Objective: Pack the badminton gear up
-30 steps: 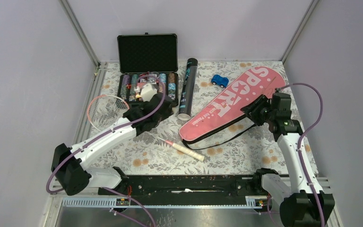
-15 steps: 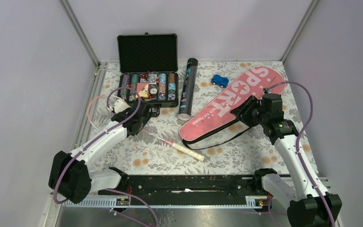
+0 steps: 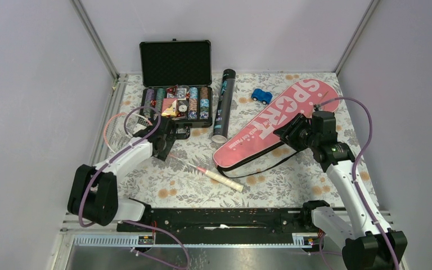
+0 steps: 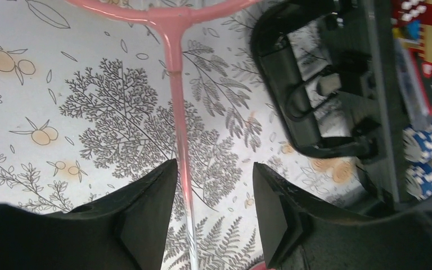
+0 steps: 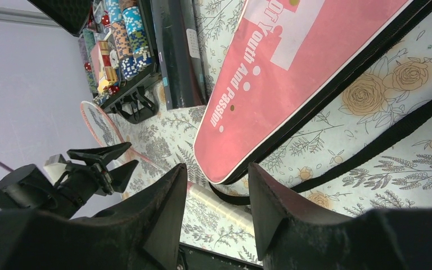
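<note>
A pink-framed racket (image 3: 125,125) lies at the left, its thin shaft (image 4: 179,124) running to a white handle (image 3: 225,180) near mid-table. My left gripper (image 3: 166,147) is open and low over the shaft, which lies between the fingers close to the left one (image 4: 146,208). The pink "SPORT" cover (image 3: 275,121) lies at the right with its black strap (image 3: 270,167). It also shows in the right wrist view (image 5: 292,73). My right gripper (image 3: 288,132) is open and empty above the cover's middle edge. The black tube (image 3: 223,105) lies beside the case. No shuttlecocks show.
An open black case of poker chips (image 3: 175,84) stands at the back left, its handle (image 4: 309,95) close to my left gripper. A small blue toy car (image 3: 261,96) sits at the back between tube and cover. Walls enclose the floral table (image 3: 292,183).
My left gripper swung from over the poker case to the left and down, onto the racket shaft. My right gripper shifted left along the cover, then held still.
</note>
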Controlling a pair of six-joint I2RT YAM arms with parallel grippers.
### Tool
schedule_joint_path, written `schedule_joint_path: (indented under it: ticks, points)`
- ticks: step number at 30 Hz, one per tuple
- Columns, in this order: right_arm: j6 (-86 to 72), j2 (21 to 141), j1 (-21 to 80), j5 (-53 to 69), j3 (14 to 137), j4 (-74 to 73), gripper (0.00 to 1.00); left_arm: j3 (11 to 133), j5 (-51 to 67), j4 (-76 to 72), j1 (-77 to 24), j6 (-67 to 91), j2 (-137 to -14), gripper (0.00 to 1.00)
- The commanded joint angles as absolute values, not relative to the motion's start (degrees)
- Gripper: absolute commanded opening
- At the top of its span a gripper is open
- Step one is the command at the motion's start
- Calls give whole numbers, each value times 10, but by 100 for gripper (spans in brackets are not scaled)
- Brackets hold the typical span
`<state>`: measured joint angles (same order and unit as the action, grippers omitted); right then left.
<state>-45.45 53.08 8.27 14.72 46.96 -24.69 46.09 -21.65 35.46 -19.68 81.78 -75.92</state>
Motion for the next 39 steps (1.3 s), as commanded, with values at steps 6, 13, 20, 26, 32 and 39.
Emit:
schedule_joint_path:
  ticks: [6,13,20,26,32,39]
  points:
    - [-445,511,89,152,468,-244,50,441,-178,302,-174,853,-799,56]
    - [-450,506,89,151,473,-249,49,463,-167,331,-163,863,-830,51]
    - [-445,501,89,144,499,-269,49,461,-168,341,-162,864,-808,21]
    - [-442,480,89,152,535,-294,49,466,-160,390,-162,865,-772,0]
    - [-439,450,93,201,538,-299,51,472,-182,416,-162,821,-678,0]
    - [-432,442,133,243,526,-281,57,510,-214,425,-193,698,-587,0]
